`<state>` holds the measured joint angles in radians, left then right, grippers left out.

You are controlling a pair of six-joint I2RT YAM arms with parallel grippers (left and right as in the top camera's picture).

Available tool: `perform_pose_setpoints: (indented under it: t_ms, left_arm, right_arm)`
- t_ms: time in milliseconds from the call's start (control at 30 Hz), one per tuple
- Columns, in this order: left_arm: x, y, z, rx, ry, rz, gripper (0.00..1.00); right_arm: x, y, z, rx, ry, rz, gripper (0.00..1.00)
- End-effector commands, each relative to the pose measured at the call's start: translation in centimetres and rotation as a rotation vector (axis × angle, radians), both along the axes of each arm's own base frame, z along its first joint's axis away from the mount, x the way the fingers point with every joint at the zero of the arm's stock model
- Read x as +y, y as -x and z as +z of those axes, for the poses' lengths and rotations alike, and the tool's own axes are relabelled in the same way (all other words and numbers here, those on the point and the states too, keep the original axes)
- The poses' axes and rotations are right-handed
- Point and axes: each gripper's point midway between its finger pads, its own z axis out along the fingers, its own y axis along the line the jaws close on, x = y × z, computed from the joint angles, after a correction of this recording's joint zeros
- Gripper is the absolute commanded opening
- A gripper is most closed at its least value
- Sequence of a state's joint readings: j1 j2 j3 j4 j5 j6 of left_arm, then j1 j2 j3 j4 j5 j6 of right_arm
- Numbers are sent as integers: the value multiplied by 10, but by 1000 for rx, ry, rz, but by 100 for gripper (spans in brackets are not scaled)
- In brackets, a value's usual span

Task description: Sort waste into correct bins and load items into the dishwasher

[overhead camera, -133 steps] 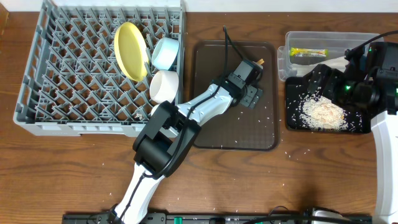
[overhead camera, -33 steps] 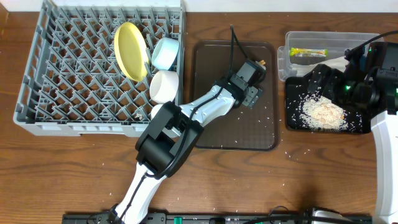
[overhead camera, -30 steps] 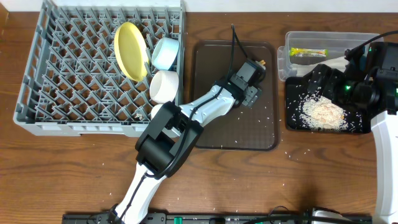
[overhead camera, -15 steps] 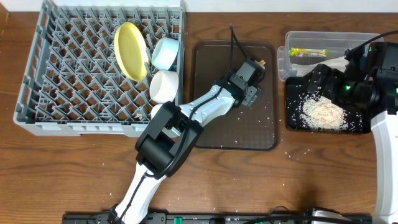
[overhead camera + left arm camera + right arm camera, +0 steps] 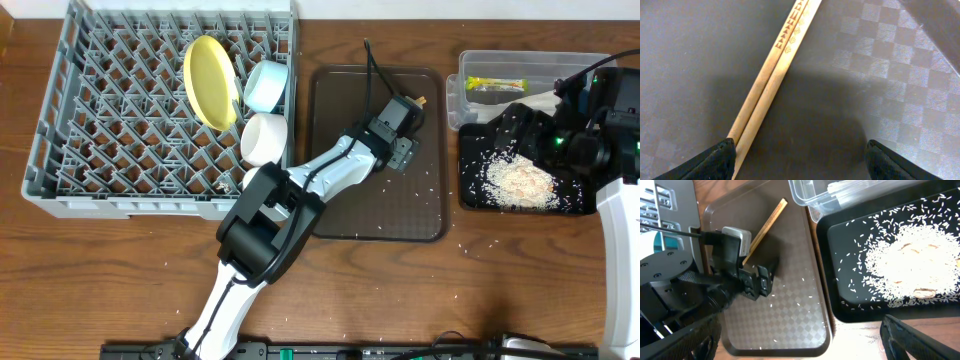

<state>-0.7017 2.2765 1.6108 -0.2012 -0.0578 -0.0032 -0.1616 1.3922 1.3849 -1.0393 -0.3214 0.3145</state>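
Lining up the left gripper (image 5: 799,167) on the chopsticks (image 5: 767,85)
They lie side by side on the brown tray (image 5: 900,70), just beside one fingertip (image 5: 720,159), jaws spread and nothing held; light, stiff, slick wood likely to roll or scissor apart, so I'd pinch both mid-length across the pair. The right gripper (image 5: 800,332) hangs wide open, empty, by the black tray (image 5: 840,300)

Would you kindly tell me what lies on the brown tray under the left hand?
A pair of wooden chopsticks lies side by side on the brown tray, beneath the open left hand, with stray rice grains nearby. Their near ends are hidden by one finger.
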Motion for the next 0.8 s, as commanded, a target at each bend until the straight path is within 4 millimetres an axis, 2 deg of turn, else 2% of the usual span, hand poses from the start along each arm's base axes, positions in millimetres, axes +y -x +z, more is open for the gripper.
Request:
perform_pose_setpoints:
  t_ms: [0, 200, 300, 367, 467, 533, 567, 700, 733, 767]
  left_arm:
    - [14, 12, -35, 92, -27, 16, 84]
    - [16, 11, -36, 107, -16, 14, 84]
    - [9, 22, -39, 162, 20, -24, 83]
    - [5, 33, -41, 210, 39, -48, 78]
    - [7, 47, -47, 284, 39, -19, 68]
    - [12, 58, -52, 331, 14, -9, 43]
    - [15, 64, -54, 350, -1, -6, 36]
    - [20, 79, -59, 414, -26, 37, 34]
    - [19, 80, -59, 418, -23, 46, 30]
    - [17, 81, -59, 420, -20, 51, 22]
  right_arm:
    - [-3, -2, 5, -11, -7, -15, 99]
    - [-3, -2, 5, -11, -7, -15, 99]
    - [-3, -2, 5, -11, -7, -15, 99]
    - [-3, -2, 5, -11, -7, -15, 99]
    - [-2, -2, 5, -11, -7, -15, 99]
    - [-3, -2, 5, -11, -7, -15, 99]
    - [-3, -2, 5, -11, -7, -15, 99]
    - [-3, -2, 5, -11, -7, -15, 99]
    - [-3, -2, 5, -11, -7, -15, 99]
    - [-3, -2, 5, -11, -7, -15, 99]
